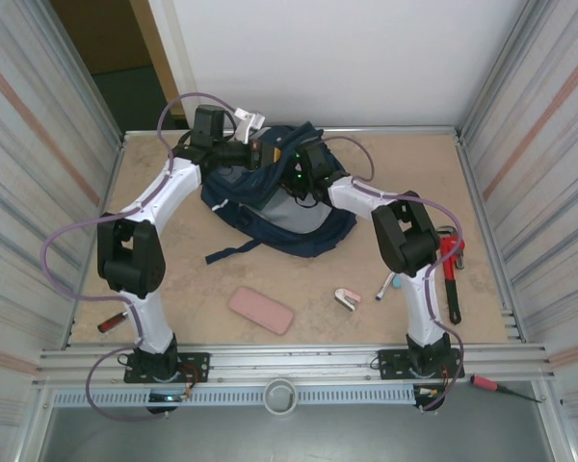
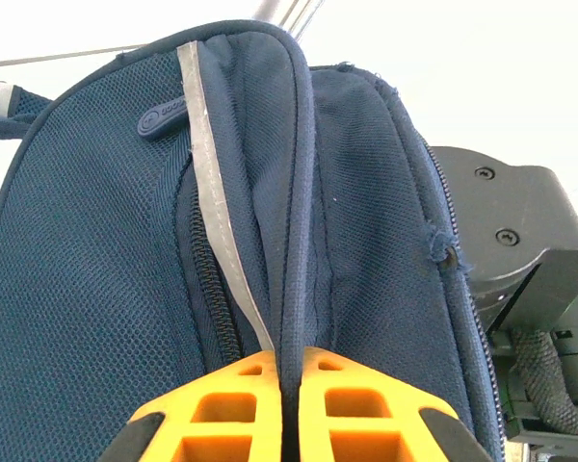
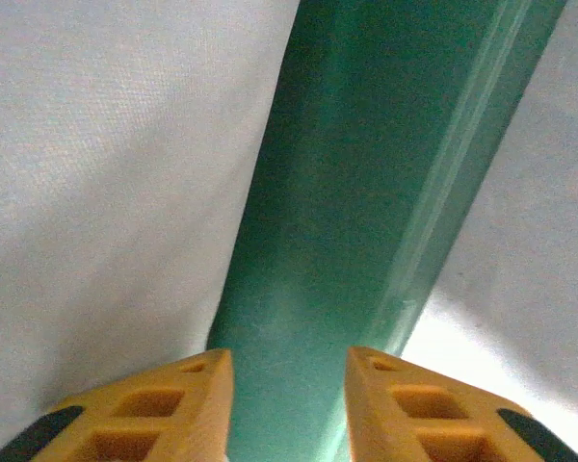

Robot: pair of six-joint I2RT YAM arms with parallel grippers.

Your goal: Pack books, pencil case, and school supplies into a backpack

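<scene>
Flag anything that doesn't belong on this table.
A red pipe wrench lies beside the right arm, and a red-handled screwdriver sits on the front rail: workshop tools among school things.

Robot lab test cell, not a home or shop: left arm [image 1: 135, 255] & right arm [image 1: 405, 241], both white, are bolted to alu rails [image 1: 289, 358] at the near edge of a bare board bench [image 1: 164, 207], w/ loose purple cables [image 1: 44, 255] looping off them. Ribbed metal panels [image 1: 34, 154] box in both sides, w/ a plain white wall [image 1: 347, 58] at the back. A red wrench [image 1: 450, 269] & a red-handled screwdriver [image 1: 486, 384] lie about, workshop-style.
</scene>
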